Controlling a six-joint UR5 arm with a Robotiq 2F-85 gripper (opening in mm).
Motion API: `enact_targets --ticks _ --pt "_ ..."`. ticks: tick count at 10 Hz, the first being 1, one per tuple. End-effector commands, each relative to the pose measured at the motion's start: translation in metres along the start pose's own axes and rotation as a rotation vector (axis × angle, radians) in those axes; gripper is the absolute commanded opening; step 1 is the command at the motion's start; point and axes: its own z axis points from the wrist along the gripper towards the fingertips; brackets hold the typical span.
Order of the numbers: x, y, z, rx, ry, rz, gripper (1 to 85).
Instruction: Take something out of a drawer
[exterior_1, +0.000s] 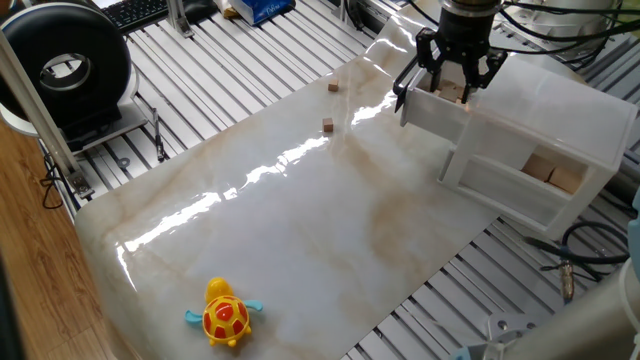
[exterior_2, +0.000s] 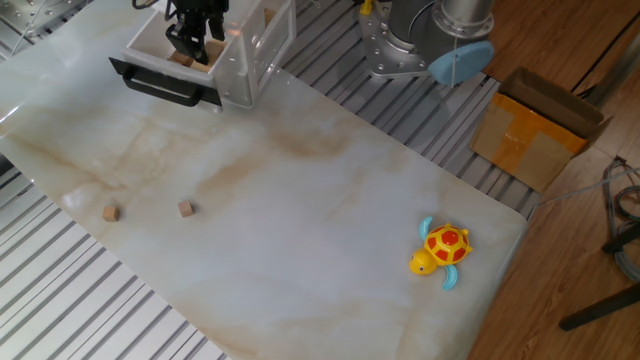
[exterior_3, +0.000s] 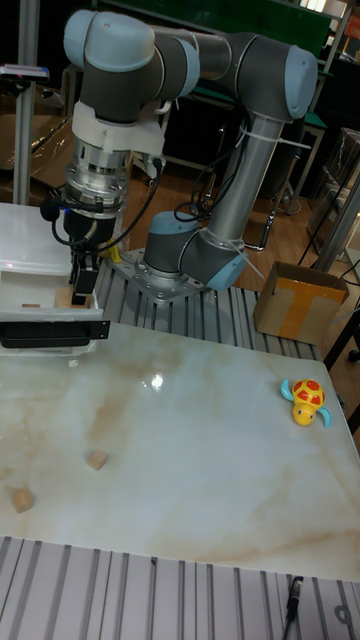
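Observation:
The white plastic unit's top drawer (exterior_1: 430, 112) is pulled open, its dark-handled front (exterior_2: 165, 85) facing the table. My gripper (exterior_1: 453, 82) reaches straight down into it. The fingers look part open at a pale tan wooden block (exterior_1: 456, 92), which sits low inside the drawer. In the other fixed view the gripper (exterior_2: 190, 42) hangs over the same block (exterior_2: 182, 59). In the tall view the gripper (exterior_3: 82, 285) stands in the drawer (exterior_3: 40, 312) with the block (exterior_3: 82, 298) at its tips.
Two tiny brown cubes (exterior_1: 328, 125) (exterior_1: 333, 86) lie on the marble tabletop left of the unit. The lower drawer holds more tan blocks (exterior_1: 550, 172). A yellow toy turtle (exterior_1: 226, 315) sits at the near corner. A cardboard box (exterior_2: 535, 130) stands off the table.

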Motion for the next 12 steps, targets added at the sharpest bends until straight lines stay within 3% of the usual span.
enact_targets --ticks 1,3,4,5,7,10,11,12 --pt "0.000 -0.002 0.000 0.022 -0.014 0.002 46.0" --pt "-0.001 -0.001 -0.001 0.024 -0.015 0.010 43.7" --pt "-0.002 -0.001 -0.002 0.029 -0.019 0.022 32.0" --pt "-0.002 -0.001 -0.004 0.037 -0.018 0.042 2.3" --pt "-0.002 0.001 -0.010 0.028 -0.017 0.056 1.3" --pt "0.014 0.007 -0.047 -0.016 0.036 0.083 1.3" --pt "0.011 0.009 -0.055 -0.020 0.051 0.102 1.3" --pt "0.004 0.005 -0.061 0.007 0.059 0.129 1.3"
